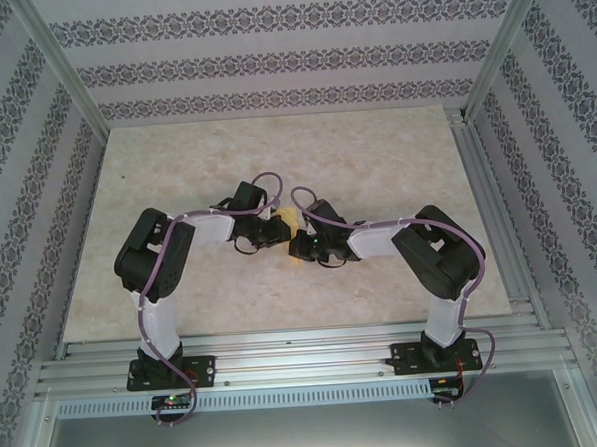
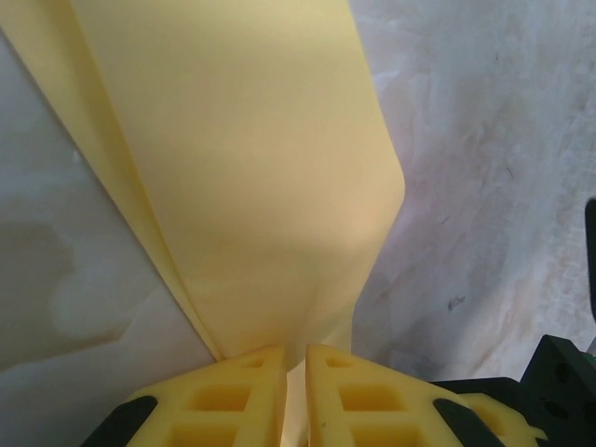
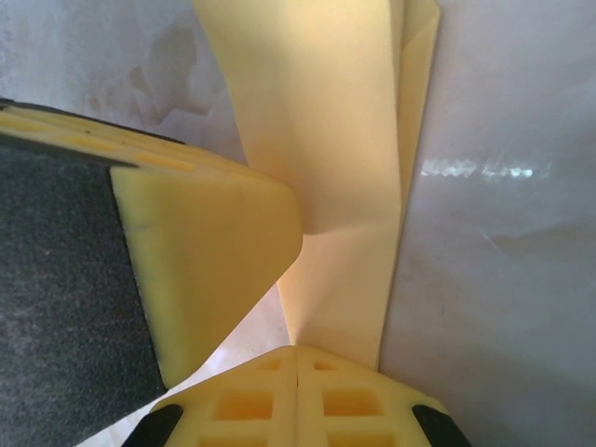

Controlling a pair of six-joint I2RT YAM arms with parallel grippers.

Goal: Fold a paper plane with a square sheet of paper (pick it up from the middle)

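The left gripper point(image 2: 296, 396) is slightly open over the folded yellow sheet of paper point(image 2: 270, 168) (jaws almost touching). The right gripper point(image 3: 296, 391), pressed tight together, nips the same sheet from the opposite side. The paper sits between them at the middle of the marbled tabletop point(image 1: 375, 159).

- A robot test cell, lab-like rather than domestic.
- Silver aluminium-profile posts point(image 1: 67, 70) and slotted base rails point(image 1: 306, 358) frame it.
- Left black-and-white robot arm point(image 1: 161, 316) and right black-and-white robot arm point(image 1: 445, 311) are bolted there.
- Beige marble-look counter point(image 1: 275, 155); floral-striped wallpaper panels point(image 1: 270, 63) form the walls.
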